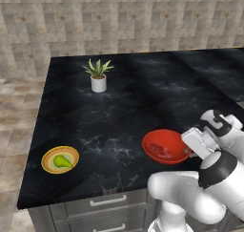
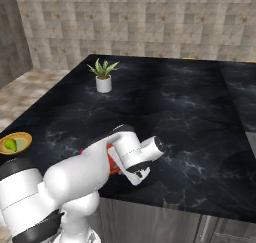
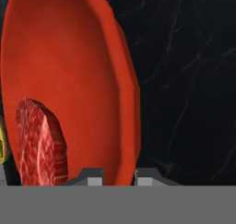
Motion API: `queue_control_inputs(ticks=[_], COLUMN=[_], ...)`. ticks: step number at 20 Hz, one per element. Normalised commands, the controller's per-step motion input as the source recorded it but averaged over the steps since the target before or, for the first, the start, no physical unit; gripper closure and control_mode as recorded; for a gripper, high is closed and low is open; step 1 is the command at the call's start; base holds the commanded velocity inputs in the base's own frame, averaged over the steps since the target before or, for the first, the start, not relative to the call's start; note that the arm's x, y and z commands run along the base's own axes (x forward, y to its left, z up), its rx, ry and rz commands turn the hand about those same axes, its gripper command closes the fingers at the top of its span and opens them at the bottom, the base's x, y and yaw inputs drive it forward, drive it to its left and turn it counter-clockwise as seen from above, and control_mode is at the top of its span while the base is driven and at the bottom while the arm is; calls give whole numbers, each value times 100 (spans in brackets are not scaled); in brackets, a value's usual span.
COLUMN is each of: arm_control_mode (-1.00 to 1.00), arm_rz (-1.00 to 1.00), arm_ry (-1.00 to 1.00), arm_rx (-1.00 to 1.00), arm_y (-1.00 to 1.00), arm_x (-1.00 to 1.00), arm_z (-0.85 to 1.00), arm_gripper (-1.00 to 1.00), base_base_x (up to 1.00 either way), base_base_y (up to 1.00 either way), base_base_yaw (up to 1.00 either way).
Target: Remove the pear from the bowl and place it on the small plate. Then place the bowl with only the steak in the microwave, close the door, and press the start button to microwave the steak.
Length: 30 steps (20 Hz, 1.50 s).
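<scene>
Small plate: one round plate with an orange-yellow rim and pale green centre [image 1: 60, 159], at the left front of the black marbled stone counter [image 1: 143, 97]; also seen at the left edge of the right base view [image 2: 15, 142].
Pear: one small bright green pear [image 1: 61, 161], lying on the small plate, well apart from the bowl.
Potted plant: one spiky green plant in a white pot [image 1: 98, 75], upright near the back of the counter.
Bowl: one round, shallow, glossy red bowl [image 1: 165, 146], on the counter near its front edge, right of the small plate.
Steak: one flat reddish-pink slab of marbled raw meat [image 3: 40, 142], lying inside the bowl.
Gripper: one two-finger gripper [image 3: 119, 176] on the white arm, at the bowl's right side; its two dark fingers are drawn close together with the bowl's red rim between them, one tip inside the bowl and one outside, pinching the wall.
</scene>
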Motion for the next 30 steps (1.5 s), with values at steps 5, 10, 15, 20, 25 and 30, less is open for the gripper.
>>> queue_control_inputs(ticks=[5, 10, 15, 20, 25, 30], arm_control_mode=[-100, -100, -100, -100, -100, -100], arm_rz=[-6, -5, -5, -1, 0, 0], arm_ry=[-16, -5, 0, 0, 0, 1], arm_rx=[0, 0, 0, 0, 0, 0], arm_y=[0, 0, 0, 0, 0, 3], arm_x=[-32, -22, -27, -29, -40, -24], arm_z=[52, 77, 98, 94, 63, 45], arm_gripper=[100, 100, 100, 100, 100, 100], base_base_x=[0, 0, 0, 0, 0, 0], base_base_y=[0, 0, 0, 0, 0, 0], base_base_yaw=[0, 0, 0, 0, 0, 0])
